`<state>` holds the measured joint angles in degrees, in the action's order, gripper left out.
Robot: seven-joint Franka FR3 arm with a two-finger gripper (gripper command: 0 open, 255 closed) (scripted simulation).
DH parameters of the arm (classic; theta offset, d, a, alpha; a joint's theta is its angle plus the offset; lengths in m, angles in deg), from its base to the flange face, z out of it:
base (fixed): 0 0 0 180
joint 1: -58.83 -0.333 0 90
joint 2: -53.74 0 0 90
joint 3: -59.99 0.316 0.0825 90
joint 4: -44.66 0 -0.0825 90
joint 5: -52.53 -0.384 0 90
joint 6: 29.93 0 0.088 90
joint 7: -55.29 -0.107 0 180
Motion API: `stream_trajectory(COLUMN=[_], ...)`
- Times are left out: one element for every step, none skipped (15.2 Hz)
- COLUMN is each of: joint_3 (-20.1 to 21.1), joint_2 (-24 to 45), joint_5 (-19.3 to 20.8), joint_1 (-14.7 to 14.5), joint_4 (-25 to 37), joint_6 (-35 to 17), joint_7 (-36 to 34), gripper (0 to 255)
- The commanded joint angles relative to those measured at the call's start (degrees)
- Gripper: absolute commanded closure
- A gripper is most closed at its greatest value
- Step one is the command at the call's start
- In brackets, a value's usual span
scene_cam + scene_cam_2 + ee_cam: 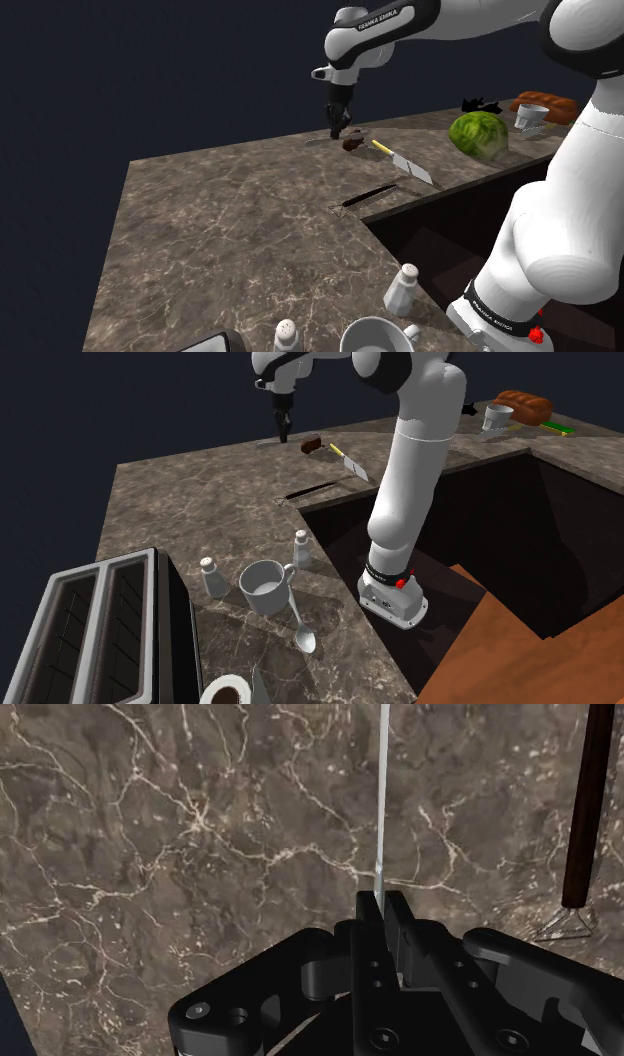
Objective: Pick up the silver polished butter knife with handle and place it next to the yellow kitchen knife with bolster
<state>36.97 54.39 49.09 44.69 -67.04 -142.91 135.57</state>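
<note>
Knives number 2 on the brown veined marble countertop (pixel 220 230): 1 thin silver butter knife (pixel 381 804) and 1 yellow-handled kitchen knife (pixel 405 162) with a broad grey blade. The black gripper (pixel 384 909) is clenched on the near end of the silver butter knife, which runs straight out from between the fingers, seen edge-on. That knife sits near the yellow-handled kitchen knife, past its handle end at the shoulder view's left, with 1 small brown chunk (pixel 352 143) between them.

1 long dark-handled utensil (pixel 365 197) lies near the kitchen knife on the side towards the stand. 1 green cabbage (pixel 480 133) sits off the kitchen knife's blade end; farther that way are 1 brown bread loaf (pixel 545 104) and 1 grey cup (pixel 530 116), whose contents I cannot tell.

Well apart from the kitchen knife stand 2 white shakers (pixel 209 577) (pixel 300 549), 1 white mug (pixel 262 597) showing a pale inside, 1 grey spoon (pixel 304 635) and 1 toaster (pixel 98 602) with 2 slots.
</note>
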Motion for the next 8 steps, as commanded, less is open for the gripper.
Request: stream_trajectory(joint_3=[-1.12,-1.24,-1.21,-1.19,-1.18,-1.17,-1.15,-1.13], joint_2=[4.10,4.82,4.99,5.16,5.36,5.56,5.78,6.01], joint_5=[-1.79,-2.12,-2.21,-2.32,-2.44,-2.56,-2.69,-2.83], joint_1=[1.21,1.52,1.55,1.57,1.58,1.59,1.61,1.62], joint_4=[4.79,5.64,5.06,4.49,3.93,3.39,2.87,2.35], joint_6=[1.19,1.41,0.68,-0.04,-0.77,-1.49,-2.21,-2.93], joint_7=[2.96,3.46,3.55,3.65,3.76,3.87,3.98,4.10], gripper=[255,255,255,255,255,255,255,255])
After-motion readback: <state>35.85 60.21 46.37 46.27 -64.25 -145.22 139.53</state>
